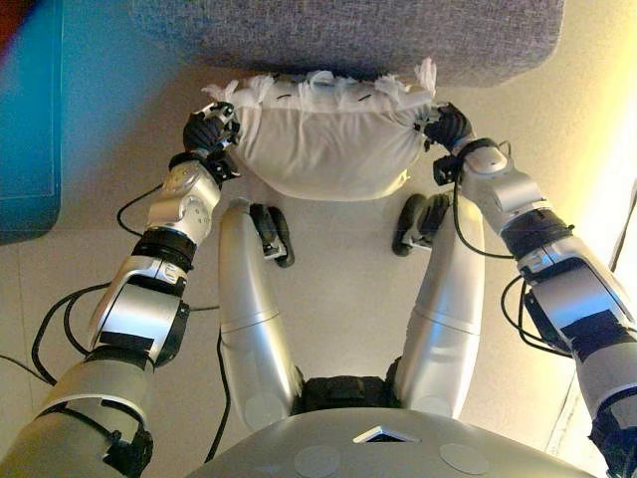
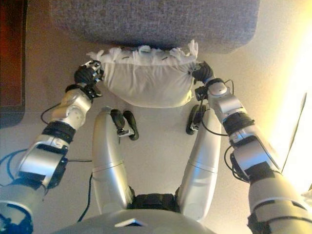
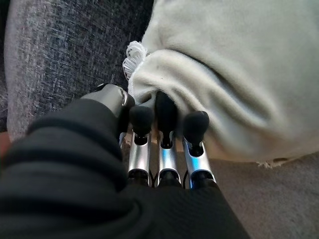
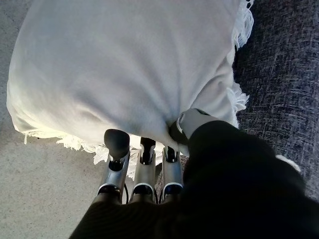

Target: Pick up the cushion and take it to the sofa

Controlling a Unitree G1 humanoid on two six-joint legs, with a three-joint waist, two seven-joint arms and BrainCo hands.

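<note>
The cushion (image 1: 328, 149), white with a fringed edge, is held between both hands in front of the robot, its far fringed edge at or just over the front edge of the grey sofa (image 1: 348, 35); whether it already rests on the seat cannot be determined from the head views. The left hand (image 1: 207, 131) grips the cushion's left end: in its wrist view the fingers (image 3: 142, 118) are curled into the fabric, which bunches around their dark tips. The right hand (image 2: 204, 73) grips the opposite end likewise, its fingers (image 4: 115, 139) pressed up into the underside of the cushion with the thumb tucked against the fabric. The step in hand is judged to be the final carry onto the sofa. To do it well, both hands should advance together at equal height so the soft body does not twist or sag out of one grip. The cushion should be brought well over the seat before either hand loosens. A release at the edge risks the cushion tipping back to the floor (image 1: 338, 299). The grip appears shallow, holding fabric rather than bulk, so motion should be slow.
</note>
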